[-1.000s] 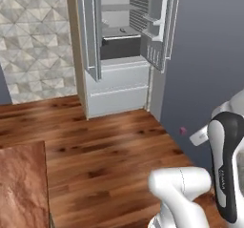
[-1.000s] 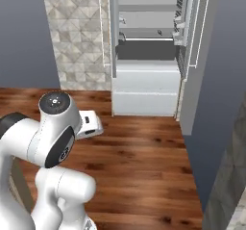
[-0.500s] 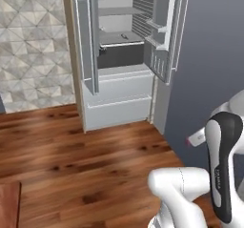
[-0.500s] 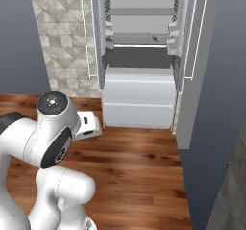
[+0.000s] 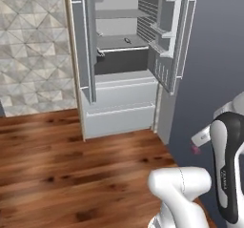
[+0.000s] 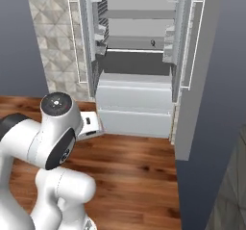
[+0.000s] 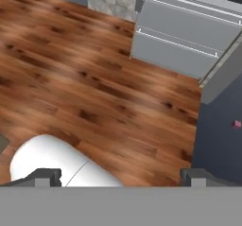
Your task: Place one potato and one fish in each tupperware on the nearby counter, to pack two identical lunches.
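Setting: simulated kitchen; glossy reddish-brown wood floor; patterned grey tile wall to the left; dark blue-grey wall panel to the right.

Main fixture: grey refrigerator, both upper doors swung open, pale shelves visible inside, two closed drawer fronts below. It stands ahead of the base.

Task items: a small dark object rests on a middle shelf of the refrigerator, also seen in the right base view. It is too small to identify as fish or potato. The trays and the tabletop cannot be located from these views.

Arm: white with dark joints, folded close to the base.

Tool: released, jaws spread wide, nothing between the tips; it looks down at the floor in front of the lower drawers.

Risks, as judged:
- The open door racks narrow the entry to the shelf; a wide elbow swing could strike a door.
- A base stopped too far off would leave the shelf item beyond reach.
- Picking the wrong food type, since the item is unclear from here.

Hidden or unclear: shelf depths in shadow; door bin contents indistinct; a small pink mark on the dark wall, of unknown nature.
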Robot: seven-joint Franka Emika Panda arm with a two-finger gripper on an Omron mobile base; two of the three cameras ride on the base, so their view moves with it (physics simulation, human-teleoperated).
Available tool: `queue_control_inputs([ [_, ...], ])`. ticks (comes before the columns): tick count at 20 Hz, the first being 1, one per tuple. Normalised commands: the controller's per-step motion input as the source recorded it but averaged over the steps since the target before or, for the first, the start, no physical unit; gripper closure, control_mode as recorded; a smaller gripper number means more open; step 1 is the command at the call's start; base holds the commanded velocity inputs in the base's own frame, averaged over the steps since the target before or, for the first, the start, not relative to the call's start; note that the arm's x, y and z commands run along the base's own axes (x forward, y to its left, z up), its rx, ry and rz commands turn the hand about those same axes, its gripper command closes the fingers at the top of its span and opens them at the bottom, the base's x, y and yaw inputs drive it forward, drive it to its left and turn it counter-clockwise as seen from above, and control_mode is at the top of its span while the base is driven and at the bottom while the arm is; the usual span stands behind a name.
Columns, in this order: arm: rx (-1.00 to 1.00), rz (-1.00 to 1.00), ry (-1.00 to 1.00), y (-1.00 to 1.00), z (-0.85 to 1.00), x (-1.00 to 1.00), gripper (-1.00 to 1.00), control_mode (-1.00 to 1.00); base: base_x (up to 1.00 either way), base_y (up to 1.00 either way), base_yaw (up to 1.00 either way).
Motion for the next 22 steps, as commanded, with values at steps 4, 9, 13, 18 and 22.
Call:
queue_control_inputs([
  [4,0.00,0.00,0.00,0.00,0.00,0.00,-1.00,1.00,0.99,0.00,0.08],
  [9,0.00,0.00,0.00,0.00,0.00,0.00,-1.00,1.00,0.92,-0.19,0.06],
  [13,0.00,0.00,0.00,0.00,0.00,0.00,-1.00,1.00,0.86,-0.30,0.03],
  [18,0.00,0.00,0.00,0.00,0.00,0.00,-1.00,1.00,0.79,-0.30,0.03],
  [22,0.00,0.00,0.00,0.00,0.00,0.00,-1.00,1.00,0.68,-0.20,0.01],
])
